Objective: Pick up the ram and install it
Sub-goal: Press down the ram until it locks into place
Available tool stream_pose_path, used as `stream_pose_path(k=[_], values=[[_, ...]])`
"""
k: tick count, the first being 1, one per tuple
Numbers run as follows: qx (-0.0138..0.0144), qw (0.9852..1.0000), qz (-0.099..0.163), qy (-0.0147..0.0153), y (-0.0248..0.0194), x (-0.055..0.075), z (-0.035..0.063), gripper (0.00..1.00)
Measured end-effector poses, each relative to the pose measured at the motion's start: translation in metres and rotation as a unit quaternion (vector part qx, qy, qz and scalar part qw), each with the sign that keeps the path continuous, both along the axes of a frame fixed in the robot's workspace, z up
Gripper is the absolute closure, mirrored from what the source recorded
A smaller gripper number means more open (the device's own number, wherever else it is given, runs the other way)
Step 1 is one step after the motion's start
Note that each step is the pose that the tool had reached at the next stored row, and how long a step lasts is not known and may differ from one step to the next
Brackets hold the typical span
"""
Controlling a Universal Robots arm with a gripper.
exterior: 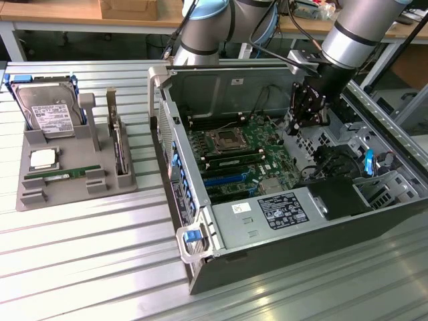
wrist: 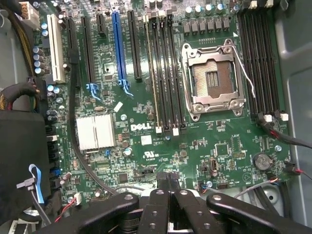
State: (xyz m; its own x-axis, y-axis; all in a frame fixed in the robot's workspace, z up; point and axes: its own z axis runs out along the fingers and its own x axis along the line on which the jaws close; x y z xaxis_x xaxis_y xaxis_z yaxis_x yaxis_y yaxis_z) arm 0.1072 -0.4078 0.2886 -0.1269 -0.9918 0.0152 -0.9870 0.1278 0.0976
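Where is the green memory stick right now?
The ram lies on the grey holder at the exterior view's left, just below the small square chip, outside the open computer case.

You have open room above the motherboard (exterior: 244, 150); case walls (exterior: 221, 83) and a black cable (wrist: 75, 122) hem it in.

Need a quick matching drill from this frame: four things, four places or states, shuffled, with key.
Things:
1. ram
2. hard drive
3. gripper
4. processor socket

Places or states:
A. shut, above the motherboard inside the open case
B. lying flat in the front slot of the grey holder
C. on the motherboard, open with no chip in it
D. leaning upright at the back of the grey holder

Pairs: 1-B, 2-D, 3-A, 4-C
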Motion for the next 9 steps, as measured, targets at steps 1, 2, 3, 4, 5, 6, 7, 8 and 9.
stream_pose_path(k=[1,2,3,4,5,6,7,8,9], values=[[0.0001,1.0,-0.002,0.0,0.0,0.0,-0.0002,0.9],[0.0001,1.0,-0.004,0.0,0.0,0.0,-0.0004,0.9],[0.0001,1.0,-0.006,0.0,0.0,0.0,-0.0006,0.9],[0.0,1.0,-0.008,0.0,0.0,0.0,-0.0007,0.9],[0.0,1.0,-0.01,0.0,0.0,0.0,-0.0009,0.9],[0.0,0.9999,-0.012,0.0,0.0,0.0,-0.0012,0.9],[0.0,0.9999,-0.013,0.0,0.0,0.0,-0.0015,0.9],[0.0,0.9999,-0.014,0.0,0.0,0.0,-0.0017,0.9],[0.0,0.9999,-0.015,0.0,0.0,0.0,-0.0018,0.9]])
